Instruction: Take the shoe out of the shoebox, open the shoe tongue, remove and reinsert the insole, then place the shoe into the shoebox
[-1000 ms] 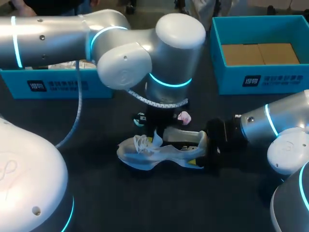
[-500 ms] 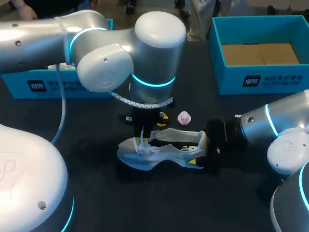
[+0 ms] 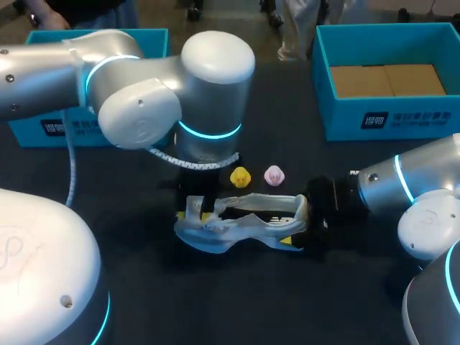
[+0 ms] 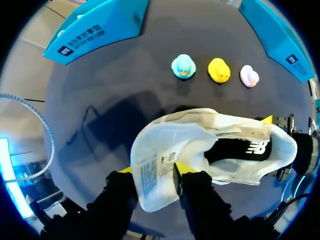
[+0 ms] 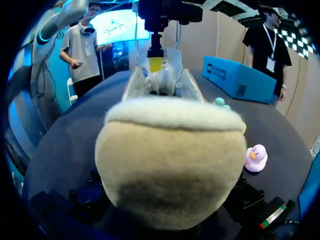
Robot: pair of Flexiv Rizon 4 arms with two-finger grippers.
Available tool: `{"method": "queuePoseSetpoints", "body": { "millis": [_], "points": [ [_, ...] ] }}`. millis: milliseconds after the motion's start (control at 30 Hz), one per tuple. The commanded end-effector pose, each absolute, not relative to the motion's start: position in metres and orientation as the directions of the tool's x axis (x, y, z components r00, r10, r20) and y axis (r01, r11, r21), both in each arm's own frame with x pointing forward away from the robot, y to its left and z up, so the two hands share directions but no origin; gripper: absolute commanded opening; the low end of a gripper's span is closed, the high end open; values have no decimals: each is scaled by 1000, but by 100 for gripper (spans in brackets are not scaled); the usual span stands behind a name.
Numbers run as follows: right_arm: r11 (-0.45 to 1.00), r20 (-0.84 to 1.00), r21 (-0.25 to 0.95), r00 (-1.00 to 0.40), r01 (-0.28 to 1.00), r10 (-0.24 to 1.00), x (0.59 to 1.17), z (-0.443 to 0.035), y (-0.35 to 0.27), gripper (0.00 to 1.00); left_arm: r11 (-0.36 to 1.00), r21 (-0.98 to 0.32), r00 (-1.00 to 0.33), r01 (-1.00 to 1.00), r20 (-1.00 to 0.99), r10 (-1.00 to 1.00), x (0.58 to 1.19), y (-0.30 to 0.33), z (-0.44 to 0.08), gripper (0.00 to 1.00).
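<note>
Shoe (image 4: 200, 125), white with black lining, has its tongue (image 4: 152, 175) pulled forward.

Mostly white, turquoise and black on my table.

The shoe (image 3: 241, 223) was white to pale grey, black inside with a white logo, and its heel lining was tan. The tongue (image 4: 150, 175) was white with a grey-printed label. My left gripper (image 4: 156, 171) had yellow tips on black fingers. At the shoe's twelve o'clock were a teal duck (image 4: 183, 66), a yellow duck (image 3: 240, 177) and a pink duck (image 3: 274, 175) on the dark grey table (image 3: 323, 302). The ten o'clock box (image 3: 43, 131) and the two o'clock box (image 3: 402, 118) were turquoise with dark labels in white print, and the second had a brown floor. My left arm (image 3: 136, 108) and right arm (image 3: 402, 183) were silver with glowing cyan rings.
</note>
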State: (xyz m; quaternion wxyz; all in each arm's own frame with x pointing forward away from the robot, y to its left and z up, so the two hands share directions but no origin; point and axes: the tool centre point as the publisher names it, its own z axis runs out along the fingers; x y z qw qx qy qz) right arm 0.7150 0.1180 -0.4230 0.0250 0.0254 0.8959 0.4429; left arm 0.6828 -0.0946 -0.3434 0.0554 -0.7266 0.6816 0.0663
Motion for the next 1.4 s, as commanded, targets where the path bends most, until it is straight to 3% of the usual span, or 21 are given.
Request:
{"method": "queuePoseSetpoints", "body": {
  "millis": [33, 633, 733, 833, 933, 1067, 1100, 1400],
  "points": [
    [609, -23, 793, -997, 24, 69, 714, -425, 119, 0, -77, 12, 74, -997, -160, -984, 681, -82, -349, 43],
    [609, -23, 793, -997, 24, 69, 714, -425, 119, 0, -169, 53, 155, -984, -198, -968, 684, -54, -372, 58],
    [609, -23, 793, -997, 24, 69, 714, -425, 119, 0, -178, 60, 162, -982, -204, -965, 686, -53, -376, 49],
    [609, -23, 793, -997, 24, 69, 714, -425, 119, 0, -184, 63, 169, -981, -191, -967, 687, -50, -372, 50],
    [609, -23, 793, -997, 24, 69, 714, -425, 119, 0, -166, 56, 157, -984, -147, -977, 688, -49, -360, 60],
    [609, -23, 793, -997, 24, 69, 714, -425, 119, 0, -80, -40, 83, -996, -81, -993, 690, -50, -343, 95],
    [609, -23, 793, -997, 24, 69, 714, -425, 119, 0, -50, -48, 52, -998, -46, -998, 691, -52, -339, 100],
    [609, -23, 793, -997, 24, 69, 714, -425, 119, 0, 191, -174, -195, -966, 4, -981, 698, -73, -317, 100]
  ]
}}
